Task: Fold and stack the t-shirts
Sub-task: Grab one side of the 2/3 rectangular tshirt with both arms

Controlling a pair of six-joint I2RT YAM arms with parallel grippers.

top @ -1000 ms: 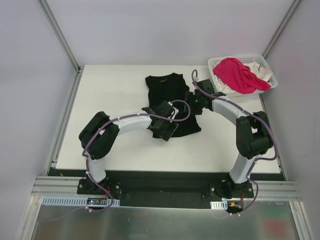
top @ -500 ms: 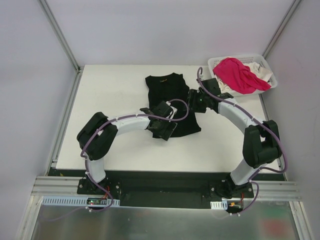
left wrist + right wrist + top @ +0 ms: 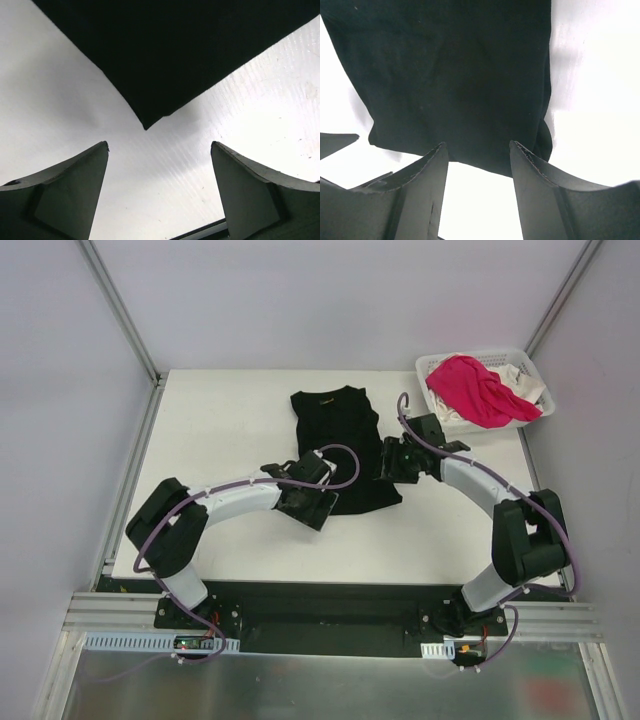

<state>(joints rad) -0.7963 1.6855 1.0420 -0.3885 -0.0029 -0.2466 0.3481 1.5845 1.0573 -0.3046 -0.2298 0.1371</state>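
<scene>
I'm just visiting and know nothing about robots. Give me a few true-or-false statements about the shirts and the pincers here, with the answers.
1. The black t-shirt lies on the table. True.
2. The pink t-shirt lies beside it on the table. False: it is in the white basket.
3. The left pincer is clamped on the black t-shirt. False: it is open, with nothing between its fingers.
4. The right pincer is open. True.
</scene>
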